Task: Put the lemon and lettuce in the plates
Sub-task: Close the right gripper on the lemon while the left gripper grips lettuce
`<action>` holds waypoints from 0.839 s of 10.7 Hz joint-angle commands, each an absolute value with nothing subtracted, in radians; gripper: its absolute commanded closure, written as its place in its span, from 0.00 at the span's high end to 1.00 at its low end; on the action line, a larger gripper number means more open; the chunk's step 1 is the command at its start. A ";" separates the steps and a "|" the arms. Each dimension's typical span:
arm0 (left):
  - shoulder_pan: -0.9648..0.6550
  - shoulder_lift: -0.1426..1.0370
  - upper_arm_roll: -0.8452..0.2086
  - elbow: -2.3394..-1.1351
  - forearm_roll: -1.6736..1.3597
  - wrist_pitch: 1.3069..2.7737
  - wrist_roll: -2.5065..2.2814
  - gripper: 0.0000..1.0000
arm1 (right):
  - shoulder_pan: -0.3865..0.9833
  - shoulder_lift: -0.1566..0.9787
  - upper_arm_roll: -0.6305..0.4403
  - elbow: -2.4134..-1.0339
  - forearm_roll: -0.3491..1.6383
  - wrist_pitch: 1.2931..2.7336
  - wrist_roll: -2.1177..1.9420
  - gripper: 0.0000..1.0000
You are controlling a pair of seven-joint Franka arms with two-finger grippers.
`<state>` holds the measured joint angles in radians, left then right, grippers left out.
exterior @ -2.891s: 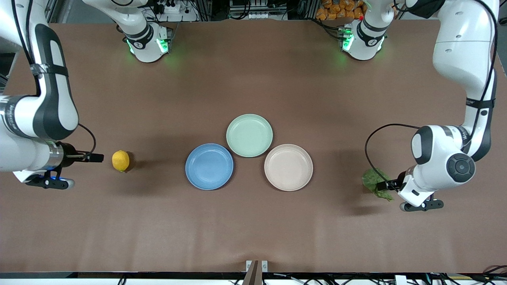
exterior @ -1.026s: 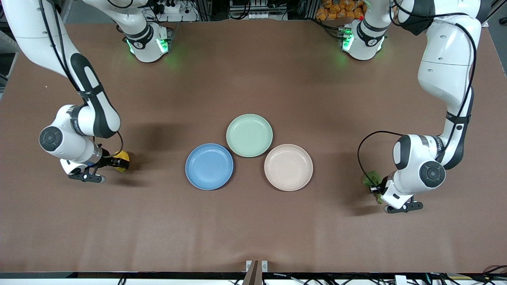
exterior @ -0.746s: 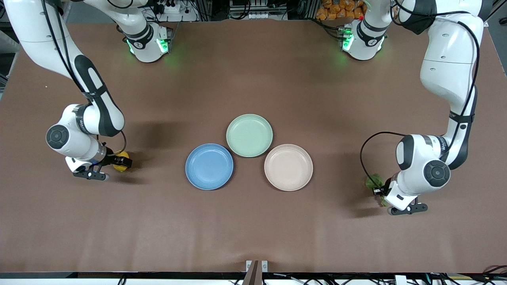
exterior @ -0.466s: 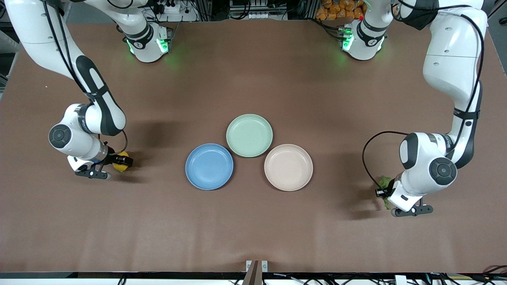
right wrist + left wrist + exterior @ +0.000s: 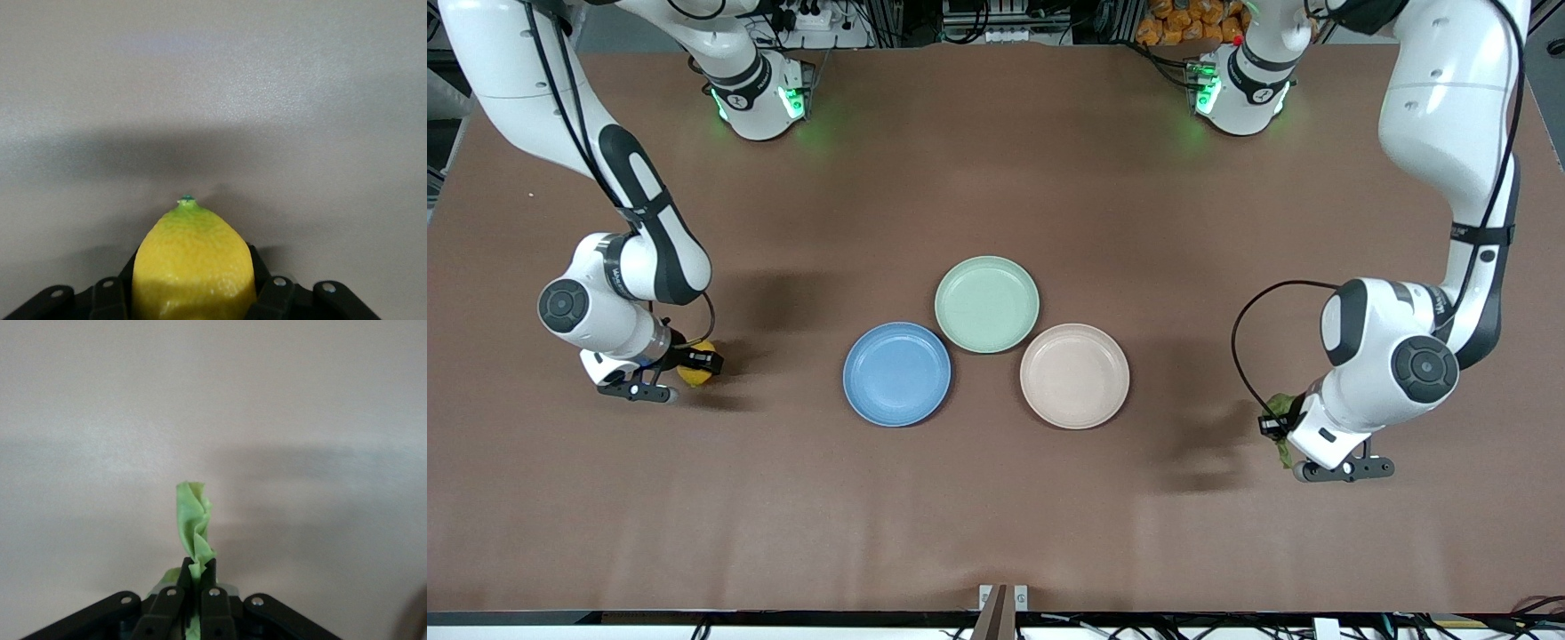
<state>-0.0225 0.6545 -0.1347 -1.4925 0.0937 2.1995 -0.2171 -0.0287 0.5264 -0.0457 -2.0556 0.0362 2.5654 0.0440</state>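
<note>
My right gripper (image 5: 694,366) is shut on the yellow lemon (image 5: 691,374) at the right arm's end of the table; in the right wrist view the lemon (image 5: 192,261) fills the gap between the jaws. My left gripper (image 5: 1273,428) is shut on the green lettuce (image 5: 1282,418) at the left arm's end; in the left wrist view the crumpled leaf (image 5: 194,527) sticks out from the pinched jaws over bare table. The blue plate (image 5: 897,374) and the beige-pink plate (image 5: 1074,376) lie empty side by side mid-table.
A light green plate (image 5: 987,304) lies just farther from the front camera, close to both other plates. The brown table (image 5: 996,516) is bare elsewhere. Both arm bases stand along the table's edge farthest from the front camera.
Both arms came in and closed on their objects. The right gripper closed on the lemon. The left gripper pinched the lettuce and has lifted it well clear of the table, the leaf now bunched up.
</note>
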 commanded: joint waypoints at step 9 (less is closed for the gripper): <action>-0.041 0.476 -0.244 -1.506 0.026 1.974 -0.391 0.00 | 0.089 0.514 -0.038 -1.862 0.084 2.362 0.164 0.30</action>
<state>-0.0326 0.4925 -0.2248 -1.4925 0.0454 1.9865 -0.3313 0.0424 0.5204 -0.0358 -1.8912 0.0647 2.3806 0.1043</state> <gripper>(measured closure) 0.934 0.388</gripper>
